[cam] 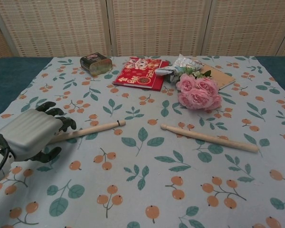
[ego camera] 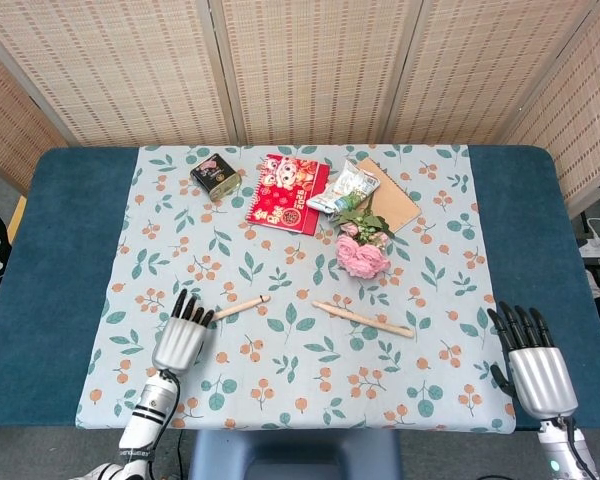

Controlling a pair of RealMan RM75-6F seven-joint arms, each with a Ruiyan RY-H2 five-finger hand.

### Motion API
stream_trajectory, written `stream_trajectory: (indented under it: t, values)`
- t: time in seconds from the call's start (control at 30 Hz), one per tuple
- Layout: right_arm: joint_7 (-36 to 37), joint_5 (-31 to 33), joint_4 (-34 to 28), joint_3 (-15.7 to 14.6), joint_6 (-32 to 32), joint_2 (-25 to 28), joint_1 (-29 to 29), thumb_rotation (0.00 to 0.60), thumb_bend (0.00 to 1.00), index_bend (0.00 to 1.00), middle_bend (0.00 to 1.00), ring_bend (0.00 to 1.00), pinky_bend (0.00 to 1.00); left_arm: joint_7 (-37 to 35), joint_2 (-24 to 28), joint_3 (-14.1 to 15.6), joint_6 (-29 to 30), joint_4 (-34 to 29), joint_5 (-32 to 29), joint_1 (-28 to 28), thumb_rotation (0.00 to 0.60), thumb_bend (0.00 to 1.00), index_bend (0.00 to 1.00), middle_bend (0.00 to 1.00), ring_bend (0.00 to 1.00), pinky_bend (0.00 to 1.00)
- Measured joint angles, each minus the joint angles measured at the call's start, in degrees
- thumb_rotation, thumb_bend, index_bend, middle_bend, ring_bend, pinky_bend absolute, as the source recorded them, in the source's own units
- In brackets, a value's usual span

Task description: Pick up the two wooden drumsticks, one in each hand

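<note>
Two wooden drumsticks lie on the floral cloth. The left drumstick (ego camera: 242,303) (cam: 95,129) has its butt end hidden under my left hand (ego camera: 180,338) (cam: 31,133), which is down at the table with fingers spread and the thumb below. Whether the hand touches the stick I cannot tell. The right drumstick (ego camera: 364,319) (cam: 209,138) lies free near the middle. My right hand (ego camera: 537,371) is open near the table's front right edge, well away from that stick, and shows only in the head view.
At the back of the cloth (ego camera: 280,250) are a dark tin (ego camera: 213,174) (cam: 95,63), a red booklet (ego camera: 288,194) (cam: 141,73), a snack packet (ego camera: 344,189), a brown notebook (ego camera: 393,203) and pink flowers (ego camera: 362,254) (cam: 198,92) close behind the right drumstick.
</note>
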Motion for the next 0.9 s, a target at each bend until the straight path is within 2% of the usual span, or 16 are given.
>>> stream_trajectory:
  t: [0.33,0.63,0.9]
  values:
    - [-1.1,0.4,-0.4,-0.4,-0.3,0.0,0.1,0.600,0.22,0.00,0.00,0.00,0.00,2.6,-2.8,-0.7,1.0,5.9,-1.7,-1.5,0.600,0.41,0.47,0.56,0.28,0.08]
    - [-1.7,0.9,-0.4,-0.4,-0.4,-0.2,0.2,0.600,0.21,0.00,0.00,0.00,0.00,4.3,-3.2,-0.5,-0.1,7.3,-4.2,-2.3,0.600,0.41,0.49,0.57,0.29,0.08]
    - [-3.9,1.4,-0.4,-0.5,-1.8,-1.4,0.9,0.600,0.21,0.00,0.00,0.00,0.00,1.4,-3.3,-0.6,1.5,8.2,-3.5,-2.5,0.600,0.46,0.73,0.77,0.42,0.11]
